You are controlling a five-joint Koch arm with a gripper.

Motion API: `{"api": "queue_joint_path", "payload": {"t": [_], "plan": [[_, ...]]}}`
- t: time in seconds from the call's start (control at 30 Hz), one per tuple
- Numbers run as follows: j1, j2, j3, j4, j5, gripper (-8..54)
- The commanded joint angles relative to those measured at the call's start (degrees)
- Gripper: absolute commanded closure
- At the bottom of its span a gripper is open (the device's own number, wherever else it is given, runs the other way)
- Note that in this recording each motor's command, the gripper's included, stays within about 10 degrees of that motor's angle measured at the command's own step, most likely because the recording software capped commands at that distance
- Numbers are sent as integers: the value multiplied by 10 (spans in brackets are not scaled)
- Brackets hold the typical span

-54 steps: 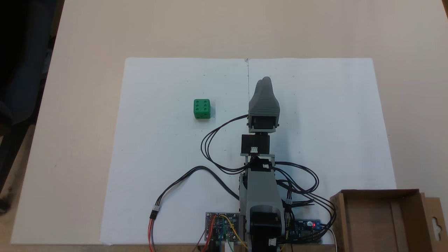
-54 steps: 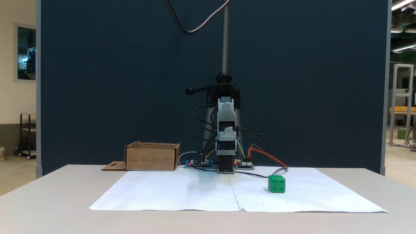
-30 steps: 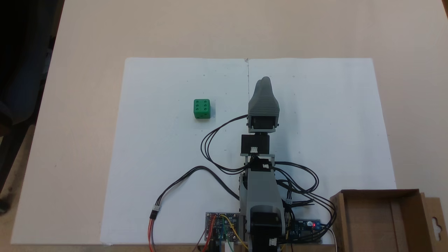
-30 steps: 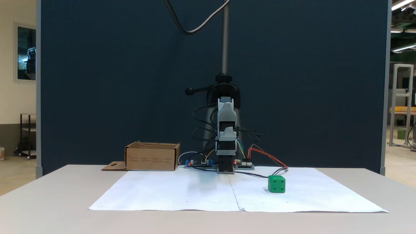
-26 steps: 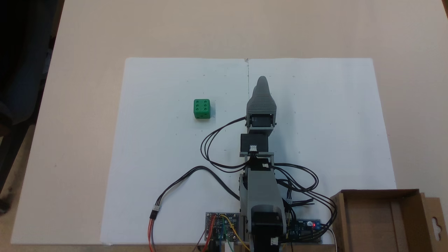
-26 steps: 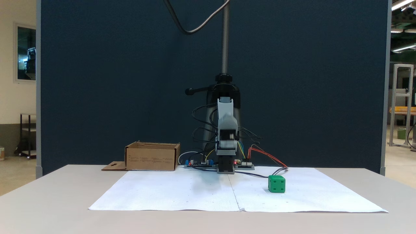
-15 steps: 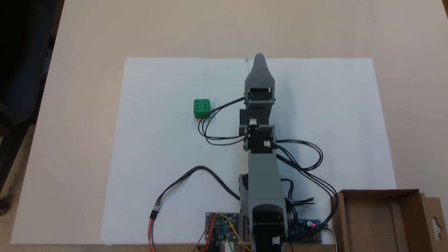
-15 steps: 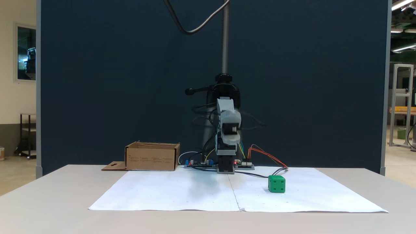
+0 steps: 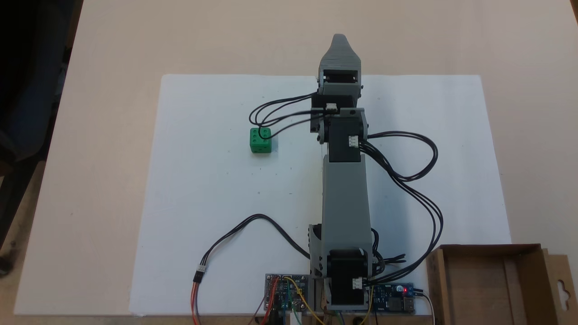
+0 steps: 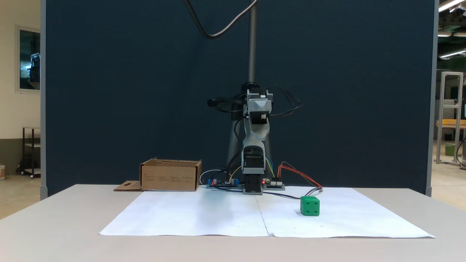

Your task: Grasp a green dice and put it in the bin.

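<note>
Green dice [image 9: 260,140]: rests on the white paper sheet [image 9: 216,189] on the bench [image 9: 113,54], six pips up, left of the arm [image 9: 345,198] in the top-down fixed view; a black cable loop crosses in front of it there. In the front fixed view, dice [image 10: 310,206] sits right of the arm base, free of contact.

Gripper [image 9: 339,40]: stretched past the sheet's far edge, raised; jaws lie one behind the other, state cannot be told.

Bin [image 9: 435,280]: cardboard, open, beside the arm base, well apart from the dice.
</note>
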Motion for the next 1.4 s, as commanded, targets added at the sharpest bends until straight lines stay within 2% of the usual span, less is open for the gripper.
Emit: {"api": "queue_joint_path", "payload": {"t": [0.0, 0.3, 0.57, 0.73, 0.9, 1.17, 1.37], "plan": [[-16, 5, -89, 92, 33, 42], [-36, 0, -92, 372, 53, 42], [-126, -1, -96, 574, 167, 42], [-204, -10, -99, 559, 251, 41], [-296, -79, -122, 523, 316, 35], [-361, -191, -180, 451, 352, 20], [-390, -222, -232, 452, 357, 20]]}}
